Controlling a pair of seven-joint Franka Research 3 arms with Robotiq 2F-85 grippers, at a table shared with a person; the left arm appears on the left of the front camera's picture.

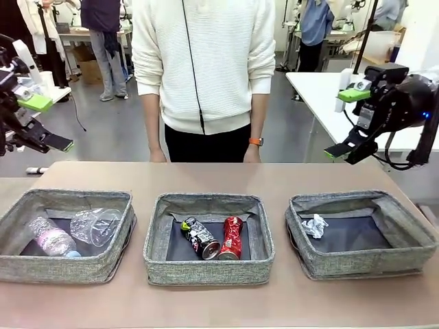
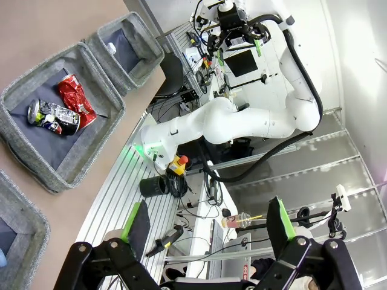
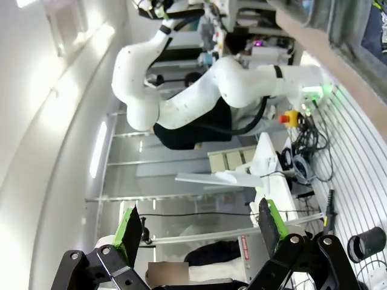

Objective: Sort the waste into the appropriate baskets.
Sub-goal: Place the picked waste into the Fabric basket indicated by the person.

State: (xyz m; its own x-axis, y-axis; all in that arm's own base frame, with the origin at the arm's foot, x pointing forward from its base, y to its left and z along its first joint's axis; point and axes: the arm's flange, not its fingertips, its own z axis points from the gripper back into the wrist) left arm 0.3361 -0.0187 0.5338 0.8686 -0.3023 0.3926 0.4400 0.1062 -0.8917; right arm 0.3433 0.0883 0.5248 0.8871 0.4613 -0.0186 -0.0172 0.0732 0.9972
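Waste is all sitting inside the baskets, none loose on the worktop. Count: five litter items, three baskets.

- Left basket: one clear plastic bottle with pink label, lying on its side, and one clear plastic cup tipped over just beside it, touching or nearly so.
- Middle basket: two cans side by side, a crushed dark printed can and a crushed red can, apparently touching at the near ends.
- Right basket: one crumpled white paper wad in the far-left corner, against the wall.

Handling, as judgement:
- bottle and cup look light, thin-walled and slick; they would likely buckle under a hard squeeze. Best taken across the bottle's labelled body, and the cup by its rim or wall.
- cans look light but stiffer, with irregular dents; best pinched across the flattened mid-section.
- paper wad looks very light and soft, and would take a pinch anywhere.

Left gripper is hanging raised at the far left, fingers spread wide, holding nothing. Right gripper is hanging raised at the far right, also spread wide and empty. Both are sitting well apart from the baskets.

Person is standing at the far side, both hands down at the worktop's edge.

Sorting is looking complete.
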